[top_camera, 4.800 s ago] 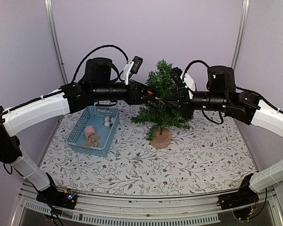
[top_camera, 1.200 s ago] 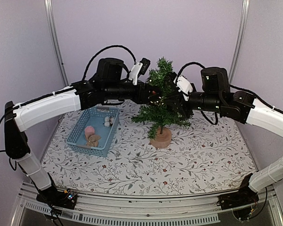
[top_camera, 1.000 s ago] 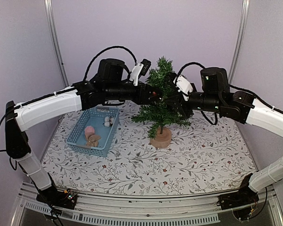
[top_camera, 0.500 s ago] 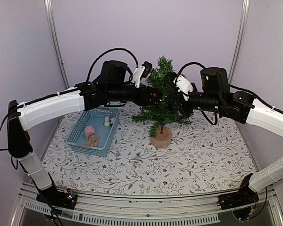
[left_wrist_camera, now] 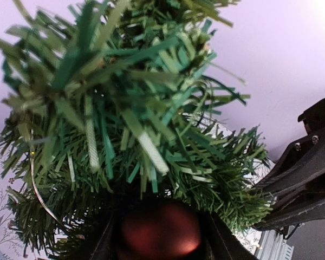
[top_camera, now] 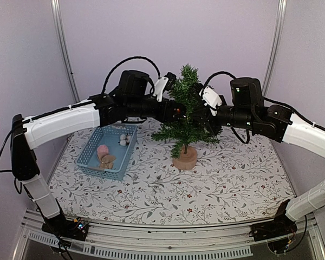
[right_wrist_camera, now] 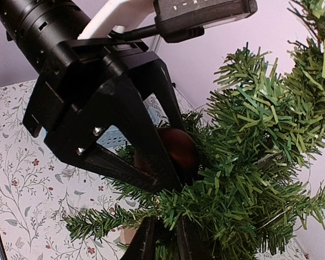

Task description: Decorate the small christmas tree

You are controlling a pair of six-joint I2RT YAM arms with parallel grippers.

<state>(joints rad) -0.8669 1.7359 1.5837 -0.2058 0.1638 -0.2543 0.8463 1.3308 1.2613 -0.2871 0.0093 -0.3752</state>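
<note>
Clamping a red bauble (left_wrist_camera: 160, 237), L gripper (top_camera: 178, 111) meets xmas tree (top_camera: 187, 86); R gripper (right_wrist_camera: 165, 225) narrow, grip unclear; floral cloth (top_camera: 222, 179) below, lilac walls (top_camera: 216, 38) behind.

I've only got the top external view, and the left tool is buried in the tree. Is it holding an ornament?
Observer: Yes, the left wrist view shows a dark red ball ornament gripped between the fingers of the left tool.
Operator: Is it touching the branches?
Observer: The right wrist view shows it pressed into the needles of the small christmas tree.
Operator: And the right tool?
Observer: The right tool has its fingers close together among needles just below; whether they pinch a branch, I can't tell.
</note>
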